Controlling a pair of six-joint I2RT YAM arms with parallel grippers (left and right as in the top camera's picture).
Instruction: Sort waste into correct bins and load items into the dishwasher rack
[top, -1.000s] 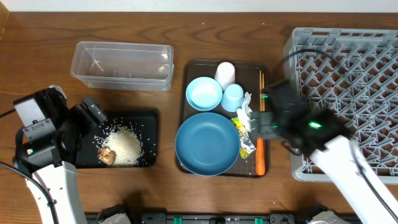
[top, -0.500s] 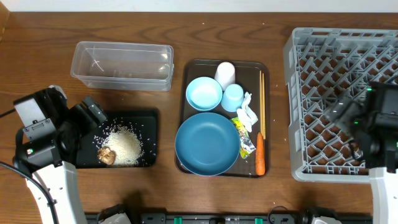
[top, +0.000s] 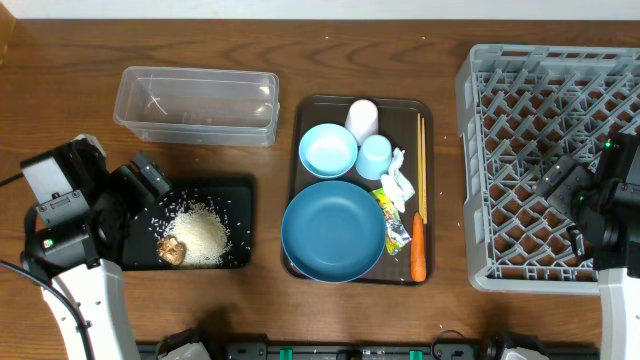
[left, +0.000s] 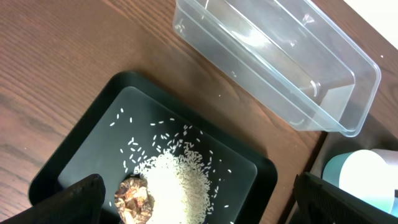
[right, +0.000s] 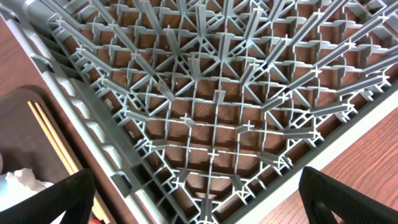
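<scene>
Risk lies at the carrot, near right on the serving tray: it sits just beside the foil wrapper and perhaps touches the chopsticks, so we could drag either along. Our left gripper by the black tray and right gripper over the rack both gape empty
</scene>
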